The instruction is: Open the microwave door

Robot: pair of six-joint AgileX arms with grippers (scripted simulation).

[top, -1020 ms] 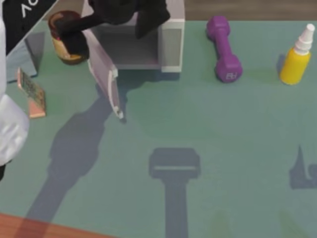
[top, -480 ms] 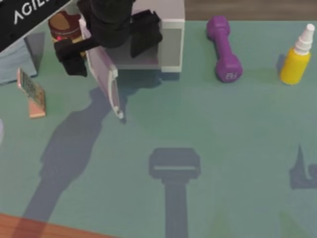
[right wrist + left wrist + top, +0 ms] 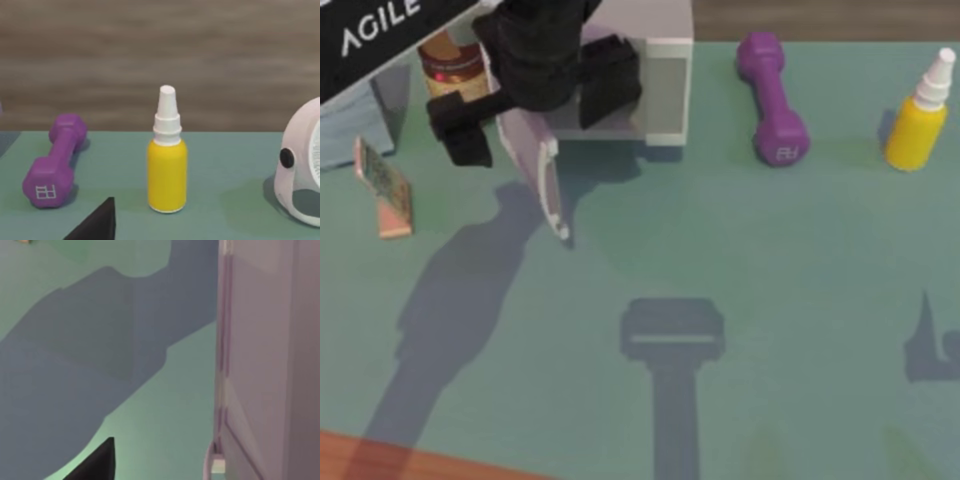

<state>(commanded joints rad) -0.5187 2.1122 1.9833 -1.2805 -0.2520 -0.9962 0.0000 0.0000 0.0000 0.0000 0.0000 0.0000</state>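
The silver-grey microwave [image 3: 665, 85] stands at the table's back, left of centre. The microwave door [image 3: 545, 180] is swung wide open and sticks out toward the table's front, showing the grey cavity. My left gripper [image 3: 535, 110] hangs over the door's hinge end, open. One black finger [image 3: 460, 130] is on the door's outer side and the other [image 3: 610, 85] is in front of the cavity, neither touching. In the left wrist view the door panel [image 3: 260, 365] is close beside one fingertip [image 3: 100, 462]. My right gripper is out of the top view; its wrist view shows one fingertip [image 3: 100, 222] above the mat.
A brown jar [image 3: 450, 65] stands just left of the microwave, close to my left arm. A pink phone stand [image 3: 382, 185] is at the left edge. A purple dumbbell [image 3: 772, 100] and a yellow bottle [image 3: 918, 110] are at the back right, with a white fan [image 3: 302, 170] beyond them.
My left gripper has come forward from above the jar and the oven's top to straddle the door's hinge end. The door has kept the same open angle.
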